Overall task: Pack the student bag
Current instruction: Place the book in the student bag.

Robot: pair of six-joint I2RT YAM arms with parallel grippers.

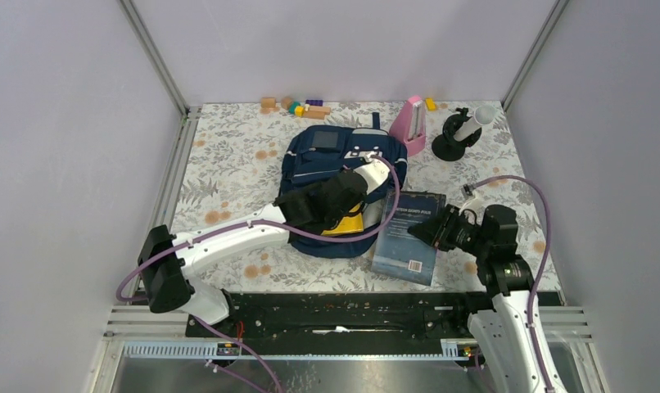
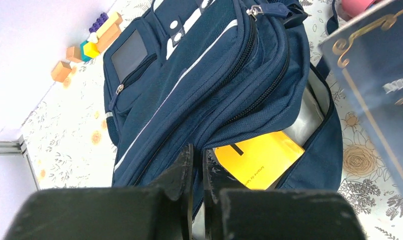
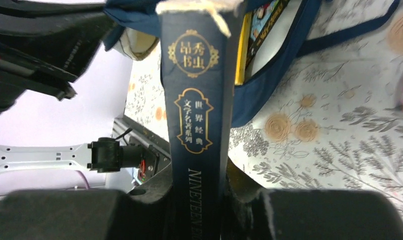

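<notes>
- Top external view: the bag [image 1: 318, 160] lies flat mid-table, mouth facing the arms, a yellow book [image 2: 257, 160] inside.
- Soft, floppy fabric, likely to sag; best taken at the mouth's rim.
- At that rim the left claw [image 2: 197, 152] sits closed; whether it pinches fabric is unclear.
- Just beside the mouth, the right claw [image 3: 197, 192] clamps a navy book [image 3: 194, 100].

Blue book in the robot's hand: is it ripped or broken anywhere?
Yes. The blue book, clamped in the right gripper, has a ragged, whitish edge at the far end of its spine, as if the cover is torn there.
</notes>
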